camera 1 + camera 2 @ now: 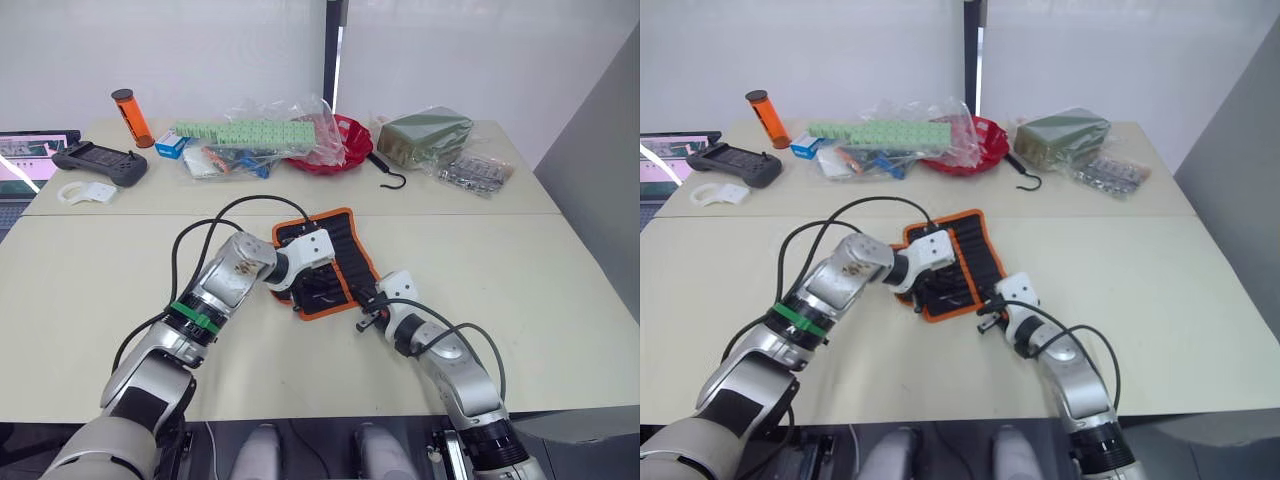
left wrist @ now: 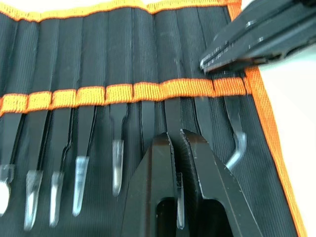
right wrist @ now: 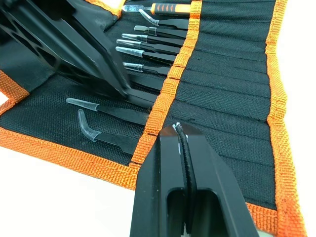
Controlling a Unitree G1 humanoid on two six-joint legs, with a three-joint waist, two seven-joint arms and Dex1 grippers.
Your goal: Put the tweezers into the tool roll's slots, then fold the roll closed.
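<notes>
Tweezers (image 2: 117, 163) are seen seated in the slots (image 2: 123, 59) of the tool roll (image 1: 345, 250), which lies unfolded on the table (image 1: 520, 270) between the two arms, their capped tips projecting below the orange inner strip (image 2: 123, 92). The left gripper (image 2: 178, 148) is lowered onto the roll's inner face, its jaws pinched on one slim tweezer tip. The right gripper (image 3: 178, 129) is held at the orange strip near the roll's edge, jaws pressed together with nothing seen between them.

I count one tool roll (image 2: 148, 44); about ten tweezers (image 2: 117, 158) in its slots (image 2: 123, 91); my two grippers.
</notes>
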